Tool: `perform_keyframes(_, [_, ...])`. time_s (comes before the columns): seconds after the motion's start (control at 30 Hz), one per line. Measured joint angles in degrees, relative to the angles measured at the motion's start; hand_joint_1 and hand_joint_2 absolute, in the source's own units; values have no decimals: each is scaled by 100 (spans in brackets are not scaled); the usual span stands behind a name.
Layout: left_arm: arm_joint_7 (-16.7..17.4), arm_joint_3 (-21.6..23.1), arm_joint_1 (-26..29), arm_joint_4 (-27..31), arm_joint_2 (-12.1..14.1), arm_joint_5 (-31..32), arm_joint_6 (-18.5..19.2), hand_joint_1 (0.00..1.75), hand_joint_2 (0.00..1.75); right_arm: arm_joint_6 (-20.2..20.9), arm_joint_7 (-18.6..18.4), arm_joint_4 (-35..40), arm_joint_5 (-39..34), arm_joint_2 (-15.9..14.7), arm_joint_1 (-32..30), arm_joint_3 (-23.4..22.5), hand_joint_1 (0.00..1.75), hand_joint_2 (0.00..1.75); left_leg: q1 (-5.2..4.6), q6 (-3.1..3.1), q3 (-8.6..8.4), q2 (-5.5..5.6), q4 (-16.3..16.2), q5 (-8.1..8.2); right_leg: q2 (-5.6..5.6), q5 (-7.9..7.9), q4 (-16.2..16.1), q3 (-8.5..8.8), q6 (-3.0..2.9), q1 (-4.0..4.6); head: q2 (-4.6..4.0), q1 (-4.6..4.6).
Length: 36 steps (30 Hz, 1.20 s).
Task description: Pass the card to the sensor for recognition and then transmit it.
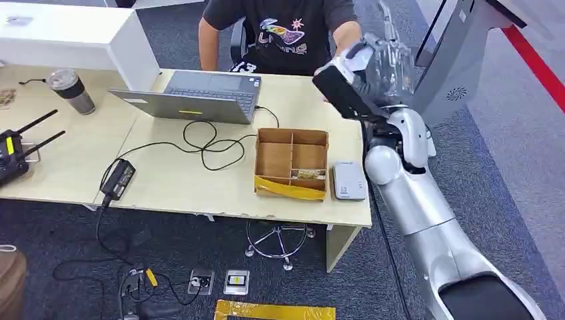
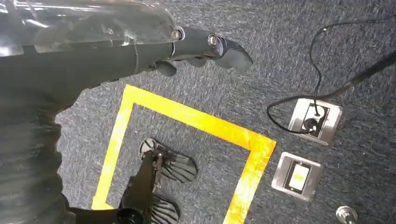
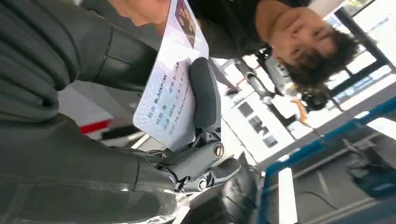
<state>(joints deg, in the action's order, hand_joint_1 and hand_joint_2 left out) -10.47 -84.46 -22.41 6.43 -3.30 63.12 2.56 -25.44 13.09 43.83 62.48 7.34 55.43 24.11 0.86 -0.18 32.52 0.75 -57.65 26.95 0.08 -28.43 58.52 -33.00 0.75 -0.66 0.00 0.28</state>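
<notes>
Gripping the card between thumb and fingers, my right hand hangs raised beyond the sensor, near the seated person. My left hand hangs over the carpet, fingers curled on nothing.

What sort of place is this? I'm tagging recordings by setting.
Probably an office or lab: a desk with an open laptop and a person seated behind it, and carpet with floor power sockets.
</notes>
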Motion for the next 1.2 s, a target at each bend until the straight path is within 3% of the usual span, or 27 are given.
perform_keyframes(0.17, [0,0,7,0,-53,-46,2,0,175,-28,-22,-319,160,409,372,149,175,175,4,-3,2,18,0,-3,-20,-2,-1,3,-3,6,0,2])
perform_keyframes(0.4, [-2,0,7,0,-57,-55,9,0,175,-17,6,-674,233,604,551,204,175,175,2,-3,3,15,-1,-3,-11,-2,-2,3,-3,3,0,2])
perform_keyframes(0.6, [-53,0,8,0,-107,-85,118,0,175,631,-605,-1152,1110,820,773,494,175,175,4,-4,1,14,-1,-3,-12,-2,-2,-1,-3,6,0,0])
perform_keyframes(0.9, [-149,2,2,0,-321,127,157,0,175,1360,-1222,-1754,1845,785,887,818,175,175,1,-4,-1,15,-2,-3,-12,-2,-4,1,-3,2,0,5])
perform_keyframes(1.17, [-155,2,2,0,-363,192,232,0,175,1653,-1570,-2081,2044,560,915,973,175,175,1,-4,-2,14,-2,-3,-10,-1,-5,1,-2,2,0,2])
perform_keyframes(1.2, [-155,2,2,0,-363,192,232,0,175,1672,-1609,-2112,2027,534,918,979,157,175,2,-4,-3,14,-3,-3,-9,-1,-5,1,-2,2,0,2])
